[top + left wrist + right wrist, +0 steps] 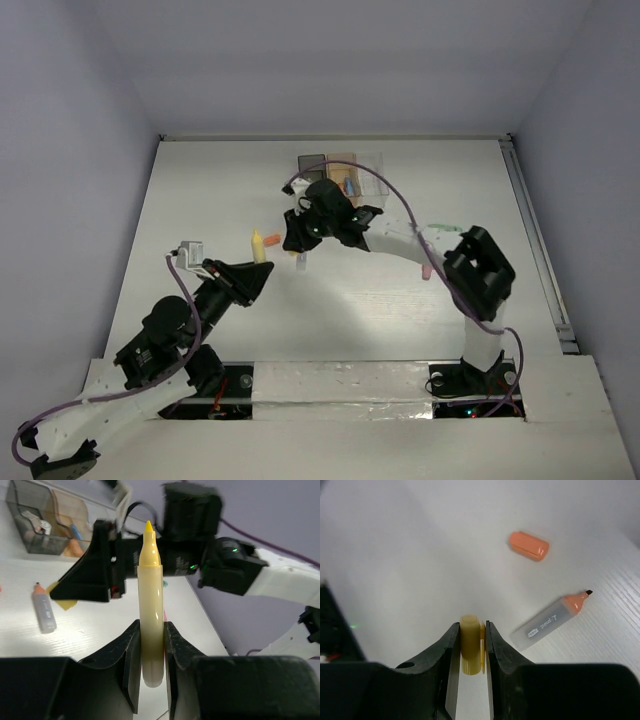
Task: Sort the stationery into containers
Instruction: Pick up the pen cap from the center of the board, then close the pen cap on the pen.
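My left gripper (150, 647) is shut on an uncapped yellow marker (150, 600), tip pointing away; it also shows in the top view (258, 246). My right gripper (470, 642) is shut on the yellow cap (470, 647), held well below the marker and to its right, above the table (300, 232). An uncapped orange marker (550, 622) and its orange cap (529, 545) lie on the table below. The containers (340, 168) stand at the back; the dark grey bin (30, 527) and the orange bin (67, 517) hold items.
A mint green marker (442, 228) and a pink marker (425, 270) lie near the right arm's elbow. The orange cap (272, 240) and the orange marker (300, 262) sit between the grippers in the top view. Walls enclose the white table (360, 310).
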### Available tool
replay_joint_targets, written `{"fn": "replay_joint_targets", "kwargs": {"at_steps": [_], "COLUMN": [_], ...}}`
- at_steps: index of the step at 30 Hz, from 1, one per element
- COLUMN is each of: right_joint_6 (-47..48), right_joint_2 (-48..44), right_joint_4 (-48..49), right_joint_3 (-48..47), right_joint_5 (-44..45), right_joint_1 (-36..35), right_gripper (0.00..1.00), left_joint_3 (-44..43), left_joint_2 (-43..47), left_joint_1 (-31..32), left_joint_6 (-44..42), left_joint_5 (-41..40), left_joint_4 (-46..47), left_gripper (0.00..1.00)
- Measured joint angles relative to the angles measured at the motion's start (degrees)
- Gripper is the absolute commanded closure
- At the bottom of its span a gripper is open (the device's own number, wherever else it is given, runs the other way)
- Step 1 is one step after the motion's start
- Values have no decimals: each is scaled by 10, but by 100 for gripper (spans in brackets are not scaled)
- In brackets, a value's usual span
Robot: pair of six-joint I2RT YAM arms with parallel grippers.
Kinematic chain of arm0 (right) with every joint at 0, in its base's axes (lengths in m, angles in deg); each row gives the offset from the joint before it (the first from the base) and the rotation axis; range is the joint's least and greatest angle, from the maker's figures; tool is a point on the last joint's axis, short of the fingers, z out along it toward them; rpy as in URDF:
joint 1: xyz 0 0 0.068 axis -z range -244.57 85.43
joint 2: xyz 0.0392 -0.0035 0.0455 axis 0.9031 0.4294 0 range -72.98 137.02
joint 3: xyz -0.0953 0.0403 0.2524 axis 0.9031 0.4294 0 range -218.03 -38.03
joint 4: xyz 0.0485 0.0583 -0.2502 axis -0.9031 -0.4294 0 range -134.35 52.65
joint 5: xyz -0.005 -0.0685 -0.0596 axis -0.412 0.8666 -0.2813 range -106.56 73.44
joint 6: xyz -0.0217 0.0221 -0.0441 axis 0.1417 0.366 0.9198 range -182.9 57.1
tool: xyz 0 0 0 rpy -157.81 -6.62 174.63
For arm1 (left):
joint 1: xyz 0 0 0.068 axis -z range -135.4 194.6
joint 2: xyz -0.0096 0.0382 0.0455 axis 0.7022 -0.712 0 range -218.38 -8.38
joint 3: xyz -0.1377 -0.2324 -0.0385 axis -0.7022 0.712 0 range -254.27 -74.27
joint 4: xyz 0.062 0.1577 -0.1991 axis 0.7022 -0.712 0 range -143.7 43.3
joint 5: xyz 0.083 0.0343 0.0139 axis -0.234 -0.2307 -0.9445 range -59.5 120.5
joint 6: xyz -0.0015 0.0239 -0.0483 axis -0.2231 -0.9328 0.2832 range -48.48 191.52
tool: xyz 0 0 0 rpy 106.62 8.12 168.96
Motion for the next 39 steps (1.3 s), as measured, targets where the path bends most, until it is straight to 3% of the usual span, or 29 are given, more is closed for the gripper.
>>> {"fn": "replay_joint_targets", "kwargs": {"at_steps": [5,11,19,27,39], "right_joint_6": [-75,-185,-259,-345,-424], "right_joint_2": [-130,-261,-393,-416,-409], "right_joint_4": [131,273,368,501,627], "right_joint_3": [120,276,348,391,437], "right_joint_5": [-28,-60,-70,-122,-139], "right_joint_1": [33,129,148,155,155], "right_gripper": [100,100,100,100,100], "left_joint_3": [45,99,137,147,147], "left_joint_2": [-35,-102,-236,-312,-389], "left_joint_1": [0,0,-1,-9,-21], "left_joint_6": [4,30,89,130,157], "left_joint_5": [56,142,252,305,340], "left_joint_4": [89,245,462,606,715], "left_gripper": [100,100,100,100,100]}}
